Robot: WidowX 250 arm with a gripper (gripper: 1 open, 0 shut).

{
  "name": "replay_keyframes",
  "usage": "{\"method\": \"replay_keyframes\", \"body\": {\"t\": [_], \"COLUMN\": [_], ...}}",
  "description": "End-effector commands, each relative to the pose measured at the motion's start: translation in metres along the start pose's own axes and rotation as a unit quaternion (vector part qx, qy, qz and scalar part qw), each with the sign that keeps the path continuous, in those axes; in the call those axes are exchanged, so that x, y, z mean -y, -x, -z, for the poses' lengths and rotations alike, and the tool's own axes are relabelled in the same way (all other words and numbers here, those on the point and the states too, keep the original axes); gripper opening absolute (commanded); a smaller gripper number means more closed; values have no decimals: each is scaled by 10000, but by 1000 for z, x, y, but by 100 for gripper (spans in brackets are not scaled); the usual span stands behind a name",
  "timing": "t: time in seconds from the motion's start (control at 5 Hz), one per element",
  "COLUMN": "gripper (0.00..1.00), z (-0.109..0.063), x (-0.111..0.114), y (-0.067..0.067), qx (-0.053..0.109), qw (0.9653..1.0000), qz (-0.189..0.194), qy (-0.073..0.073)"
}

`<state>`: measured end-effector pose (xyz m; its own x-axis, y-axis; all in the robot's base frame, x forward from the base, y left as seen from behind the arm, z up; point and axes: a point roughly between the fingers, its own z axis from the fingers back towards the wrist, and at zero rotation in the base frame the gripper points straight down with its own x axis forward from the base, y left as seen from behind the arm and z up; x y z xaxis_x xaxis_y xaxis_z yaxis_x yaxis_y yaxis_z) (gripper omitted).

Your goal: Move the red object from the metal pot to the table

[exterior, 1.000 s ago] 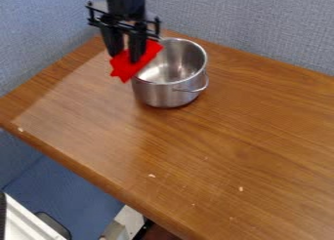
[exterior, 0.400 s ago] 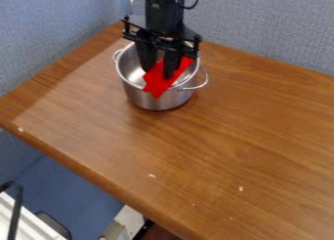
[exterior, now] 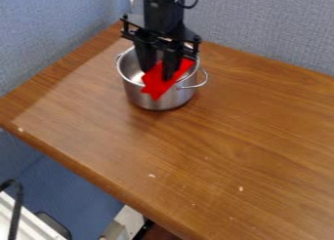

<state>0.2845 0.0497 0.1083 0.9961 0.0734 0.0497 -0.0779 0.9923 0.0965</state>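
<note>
One red object [exterior: 160,80] in end effector [exterior: 164,76], one metal pot [exterior: 154,93], one table [exterior: 222,146]

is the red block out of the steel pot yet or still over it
Not on the table. The small red block hangs in the black gripper, overlapping the shiny round steel pot's opening.

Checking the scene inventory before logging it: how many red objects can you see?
1. The red object hangs in the pincer over the metal pot; the pot's interior is partly hidden.
</note>
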Motion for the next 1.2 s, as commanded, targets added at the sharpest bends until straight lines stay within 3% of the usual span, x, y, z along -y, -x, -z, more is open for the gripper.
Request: {"method": "replay_keyframes", "body": {"t": [0.0,0.4,0.6,0.8,1.0], "gripper": [0,0,0,0,0], "z": [-16,-16,-16,-16,-8], "x": [21,86,126,151,167], "y": [8,3,4,17,19], "qx": [269,252,232,269,306], "qw": [9986,9954,9919,9845,9769], "qz": [449,905,1227,1703,2076], "qy": [-55,-212,-246,-334,-411]}}
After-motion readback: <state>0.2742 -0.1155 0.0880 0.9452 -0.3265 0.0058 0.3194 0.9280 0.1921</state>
